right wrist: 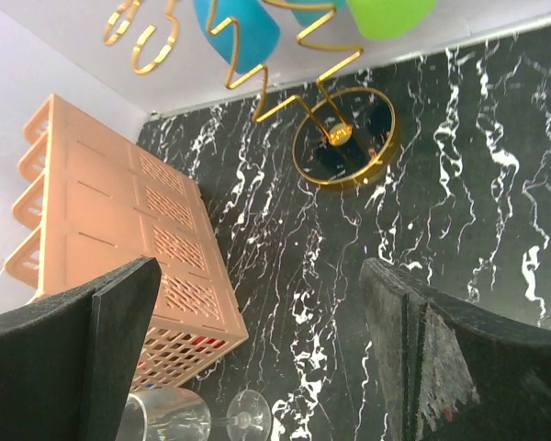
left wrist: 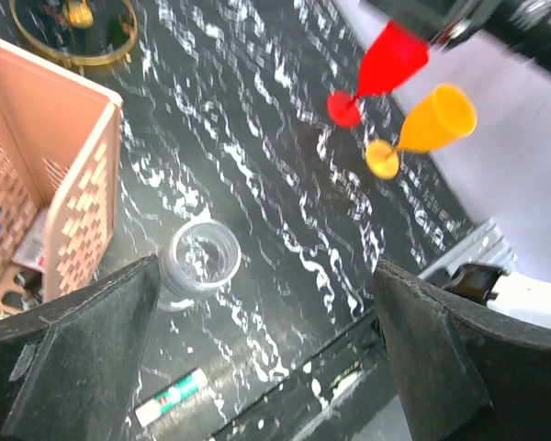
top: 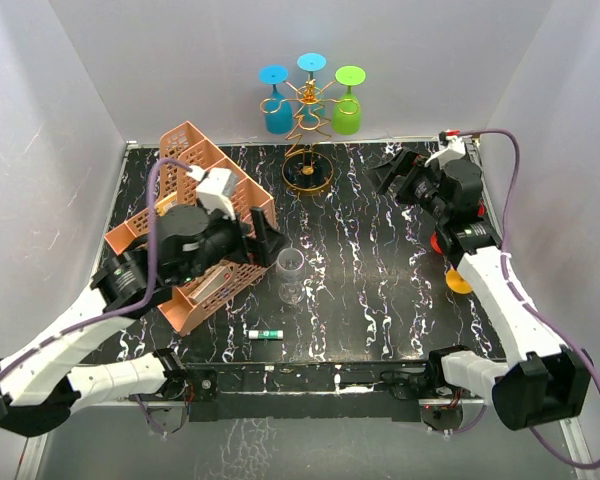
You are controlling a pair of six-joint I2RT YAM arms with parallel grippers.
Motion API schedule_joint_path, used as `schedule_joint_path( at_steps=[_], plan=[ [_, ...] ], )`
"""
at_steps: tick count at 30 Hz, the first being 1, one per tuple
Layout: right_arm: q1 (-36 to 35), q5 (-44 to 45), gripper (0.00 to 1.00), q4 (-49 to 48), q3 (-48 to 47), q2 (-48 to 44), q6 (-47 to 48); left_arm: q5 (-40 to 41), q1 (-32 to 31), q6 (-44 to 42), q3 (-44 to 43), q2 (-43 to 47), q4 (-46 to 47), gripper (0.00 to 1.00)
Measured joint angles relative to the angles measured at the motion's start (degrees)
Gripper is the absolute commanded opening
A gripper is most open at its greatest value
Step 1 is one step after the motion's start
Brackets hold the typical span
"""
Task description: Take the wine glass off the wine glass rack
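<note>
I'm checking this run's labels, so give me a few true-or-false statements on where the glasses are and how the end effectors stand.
1. The blue wine glass, teal wine glass and green wine glass hang upside down on the thin gold wire rack. True.
2. The clear wine glass hangs on that rack. False: it sits on the black marbled table, beside the pink plastic mesh organizer.
3. The left end effector is open. True.
4. The right end effector is shut on the green wine glass. False: it is open and holds nothing.

The right arm [top: 490, 270] hides most of the red glass [top: 437, 241] and the orange glass [top: 459, 284]. In the right wrist view, the bottom edge crops the clear glass [right wrist: 165, 415].
</note>
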State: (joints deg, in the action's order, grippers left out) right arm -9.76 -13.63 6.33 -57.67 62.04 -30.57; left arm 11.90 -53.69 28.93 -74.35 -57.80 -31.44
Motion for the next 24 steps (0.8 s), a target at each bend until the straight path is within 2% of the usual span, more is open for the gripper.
schedule_joint_path(
  at_steps=[5, 10, 18, 24],
  plan=[
    [0.0, -0.9, 0.99, 1.0, -2.6, 7.2, -4.0, 3.9, 0.0, -2.4, 1.9, 7.3, 4.1, 0.97],
    [0.0, -1.3, 1.0, 1.2, -8.1, 13.8, -7.7, 7.5, 0.0, -5.1, 2.0, 9.0, 4.6, 0.97],
    [0.0, 2.9, 0.99, -0.3, -22.1, 26.3, -12.1, 9.1, 0.0, -8.9, 0.5, 7.1, 4.2, 0.97],
    [0.6, 6.2, 0.96, -2.2, -37.1, 39.6, -16.0, 10.2, 0.0, -10.8, -0.5, 7.0, 4.5, 0.97]
  ],
)
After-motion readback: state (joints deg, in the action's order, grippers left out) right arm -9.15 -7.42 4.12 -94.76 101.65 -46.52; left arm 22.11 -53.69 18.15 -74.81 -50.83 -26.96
